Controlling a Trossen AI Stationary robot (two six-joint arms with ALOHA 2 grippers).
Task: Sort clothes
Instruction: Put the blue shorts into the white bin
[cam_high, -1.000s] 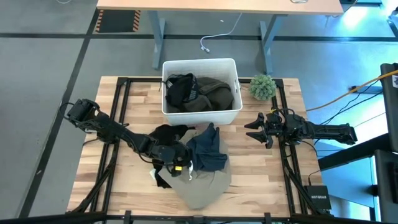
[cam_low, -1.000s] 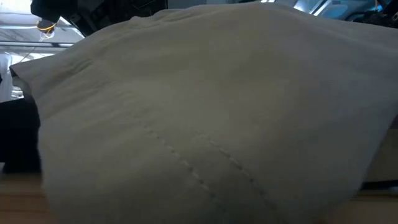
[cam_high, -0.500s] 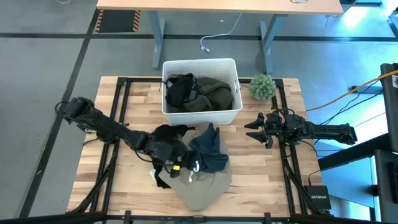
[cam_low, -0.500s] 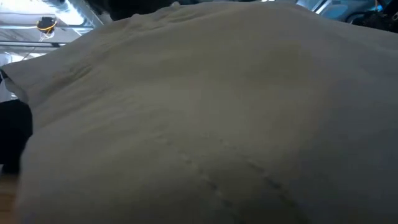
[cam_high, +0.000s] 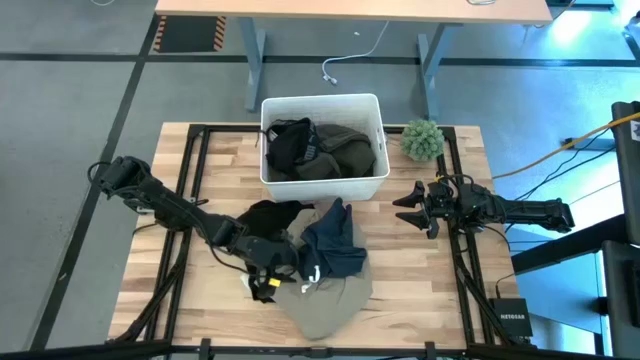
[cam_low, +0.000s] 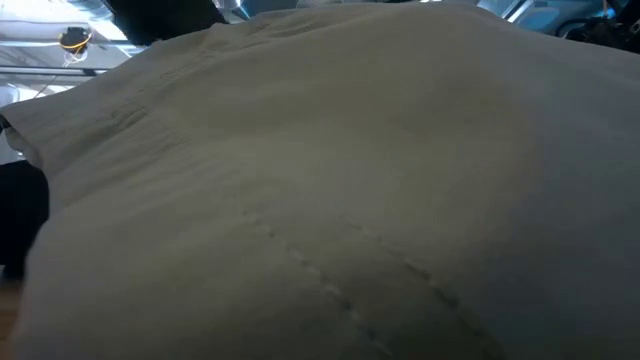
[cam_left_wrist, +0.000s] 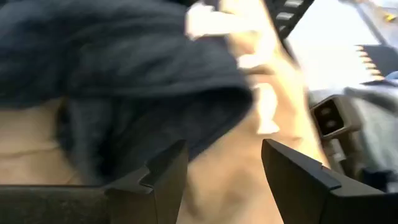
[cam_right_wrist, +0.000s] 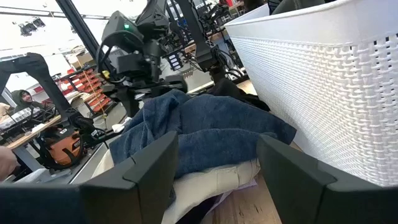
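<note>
Low over the clothes (cam_high: 320, 265), left gripper (cam_high: 268, 275) spread; right gripper (cam_high: 408, 208) parked aside, fingers apart.

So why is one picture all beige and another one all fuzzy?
In the low view, the khaki-beige garment lies right against the camera, filling the picture. The left wrist view is smeared, with only the left gripper fairly crisp before a blurred dark blue garment. The high view is sharp.

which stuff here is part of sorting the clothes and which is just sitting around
Part of the job: khaki garment, blue garment, black garment, olive garment and black garment in the bin, white bin, left gripper.

Just there: green plant, right gripper.
</note>
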